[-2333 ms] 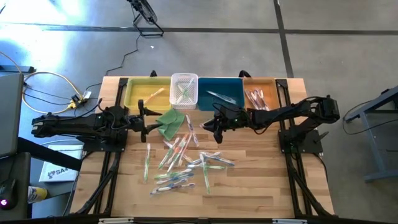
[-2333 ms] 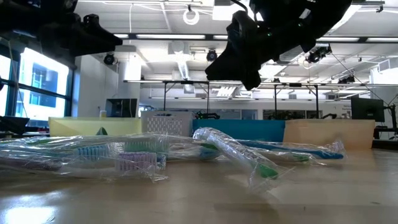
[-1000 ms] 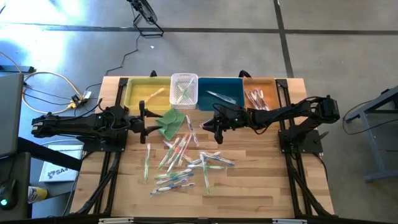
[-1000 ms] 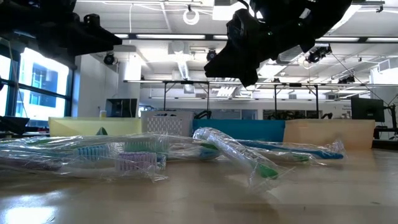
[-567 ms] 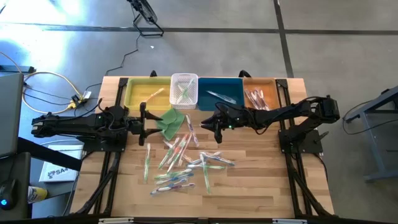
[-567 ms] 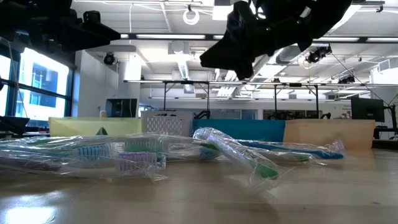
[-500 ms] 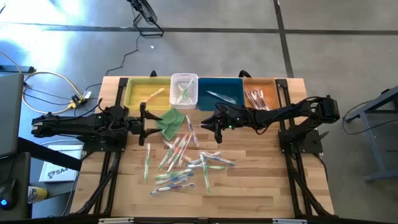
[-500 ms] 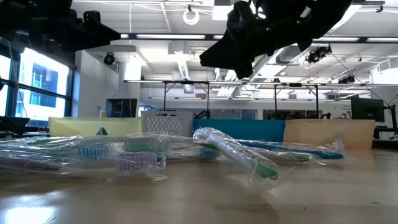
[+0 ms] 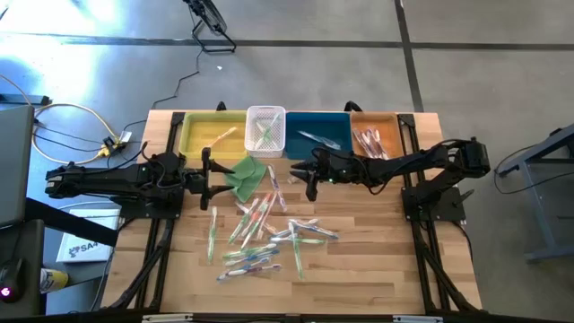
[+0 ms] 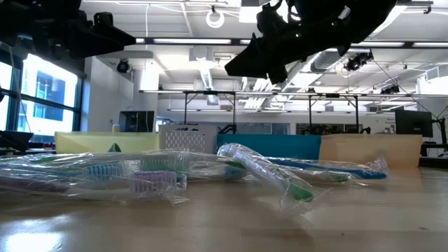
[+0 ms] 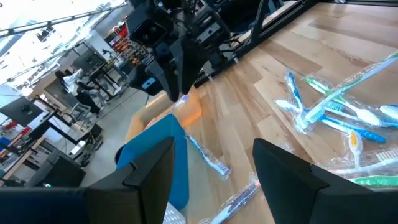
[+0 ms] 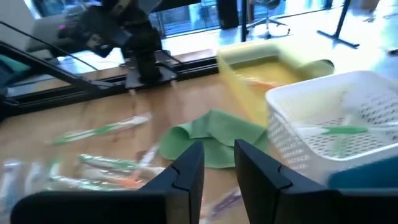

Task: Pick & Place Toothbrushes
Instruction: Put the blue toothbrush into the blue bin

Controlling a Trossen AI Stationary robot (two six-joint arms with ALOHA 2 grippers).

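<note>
Toothbrushes [image 9: 269, 235] below right tool [image 9: 308, 176]

Four bins [image 9: 213, 131] sitting in row; roughly two dozen wrapped toothbrushes [image 9: 269, 235] lying about; one green cloth [image 9: 246, 176]; two arms.

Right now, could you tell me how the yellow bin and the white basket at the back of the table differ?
The yellow bin is wide, solid-walled and holds an orange-yellow toothbrush; the white basket is narrower, has perforated walls and holds green toothbrushes. Both stand in the same back row.
</note>
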